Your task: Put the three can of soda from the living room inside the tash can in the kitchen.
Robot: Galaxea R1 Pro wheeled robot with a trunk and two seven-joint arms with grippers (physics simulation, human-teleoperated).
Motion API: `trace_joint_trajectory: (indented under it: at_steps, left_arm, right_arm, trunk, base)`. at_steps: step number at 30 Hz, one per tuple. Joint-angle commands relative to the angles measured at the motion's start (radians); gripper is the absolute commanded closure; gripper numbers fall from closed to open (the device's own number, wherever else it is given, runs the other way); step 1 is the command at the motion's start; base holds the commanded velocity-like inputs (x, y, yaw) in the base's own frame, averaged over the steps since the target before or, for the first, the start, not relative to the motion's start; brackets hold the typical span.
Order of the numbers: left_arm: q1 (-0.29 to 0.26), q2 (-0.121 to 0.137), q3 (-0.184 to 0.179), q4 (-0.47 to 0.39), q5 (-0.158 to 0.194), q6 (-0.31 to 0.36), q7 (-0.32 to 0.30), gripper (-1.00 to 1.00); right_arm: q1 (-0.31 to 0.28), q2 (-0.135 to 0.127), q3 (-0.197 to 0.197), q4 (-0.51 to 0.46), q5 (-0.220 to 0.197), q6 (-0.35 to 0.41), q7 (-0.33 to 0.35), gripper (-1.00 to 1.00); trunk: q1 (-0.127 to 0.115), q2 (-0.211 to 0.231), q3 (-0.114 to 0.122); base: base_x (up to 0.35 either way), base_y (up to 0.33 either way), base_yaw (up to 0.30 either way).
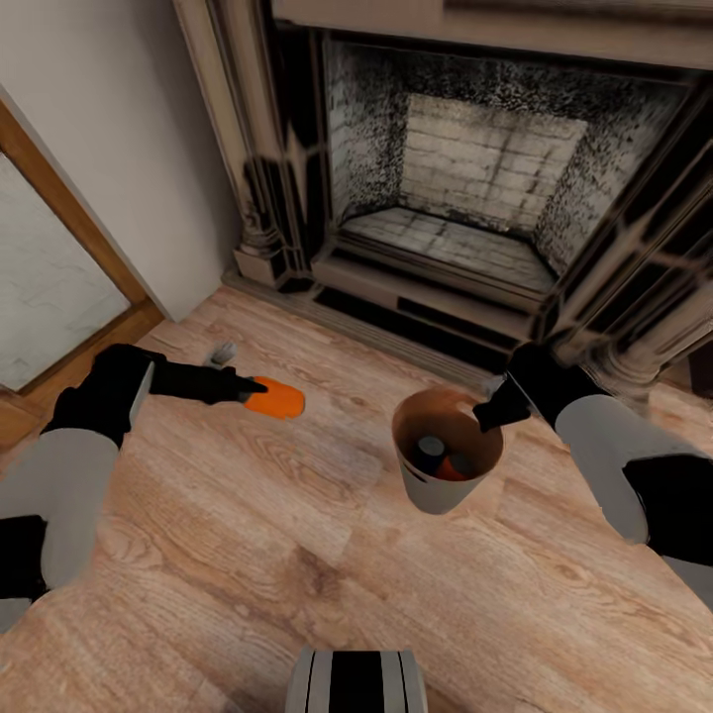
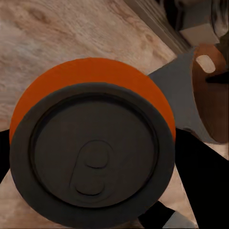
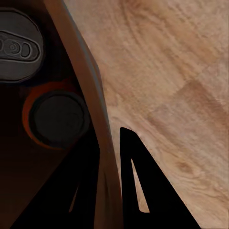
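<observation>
Soda can [image 1: 274, 398], the orange one, is held sideways in the left fingers [image 1: 245, 388] above the wood floor [image 1: 248, 555], well apart from the grey bucket [image 1: 443, 448] that the right fingers [image 1: 487, 413] grip by its rim in front of the fireplace [image 1: 465, 188]; a dark can [image 1: 429, 452] and another orange can [image 1: 455, 467] already lie inside. From the head camera the bucket hangs tilted, so a quick swing might tip them out. Looking along the left arm, the can's dark top [image 2: 95, 160] sits close with the bucket [image 2: 183, 102] off beside it; released from where it is, the can would land on the floor [image 2: 62, 33]. Along the right arm, the fingers [image 3: 136, 191] pinch only the thin bucket wall [image 3: 98, 143], one inside, one outside, and that narrow hold could slip.
</observation>
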Motion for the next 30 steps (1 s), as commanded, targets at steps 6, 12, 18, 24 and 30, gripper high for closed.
trace_joint_trajectory:
  at_steps: [6,12,18,24,30]
  left_arm:
    - [-0.086,-0.003,-0.042,0.056,-0.008,0.000,-0.133,1.00]
    - [-0.196,-0.005,-0.045,0.120,-0.008,0.000,-0.163,1.00]
    - [-0.292,-0.058,-0.170,0.187,-0.012,0.000,-0.170,1.00]
    - [-0.295,-0.127,-0.242,0.201,-0.013,0.000,-0.162,1.00]
    - [-0.294,-0.182,-0.344,0.204,-0.014,0.000,-0.143,1.00]
  right_arm:
    - [0.031,0.050,-0.004,-0.001,-0.003,0.001,-0.006,1.00]
    - [0.039,0.083,-0.003,-0.002,-0.002,0.001,-0.010,1.00]
    - [0.040,0.137,0.000,-0.004,0.000,0.001,-0.012,1.00]
    - [0.040,0.159,-0.001,-0.006,0.000,0.001,-0.012,1.00]
    - [0.039,0.165,-0.003,-0.007,-0.001,0.001,-0.012,1.00]
  trunk:
    - [-0.023,0.042,0.019]
    - [-0.046,0.084,0.038]
    - [-0.069,0.126,0.057]
    - [-0.092,0.168,0.075]
    - [-0.115,0.210,0.094]
  base:
    - [0.000,0.000,0.000]
    - [0.000,0.000,0.000]
    - [0.000,0.000,0.000]
    - [0.000,0.000,0.000]
    - [0.000,0.000,0.000]
